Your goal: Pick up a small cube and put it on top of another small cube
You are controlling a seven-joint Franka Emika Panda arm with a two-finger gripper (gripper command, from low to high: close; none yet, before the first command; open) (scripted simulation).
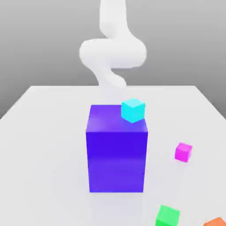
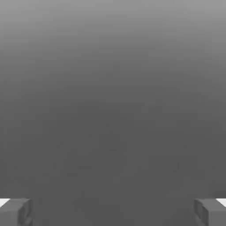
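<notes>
Exterior view is showing my white arm (image 1: 112,50) rising behind a tall blue-violet block (image 1: 117,150) that is standing near the middle of the pale table (image 1: 39,145). A small cyan cube (image 1: 133,110) is sitting on top of that block, at the corner toward the exterior view's right and farther from the camera. On the table, a small magenta cube (image 1: 183,152) is lying well apart from the block toward the exterior view's right, a small green cube (image 1: 167,216) is resting nearer the camera, and an orange cube (image 1: 216,222) is peeking in at the frame's corner just beside the green one. Through the hand view I am seeing my gripper (image 2: 113,212) with its two grey fingertips (image 2: 15,212) spread wide apart, nothing lying between them, and I am facing plain grey emptiness beyond them.
</notes>
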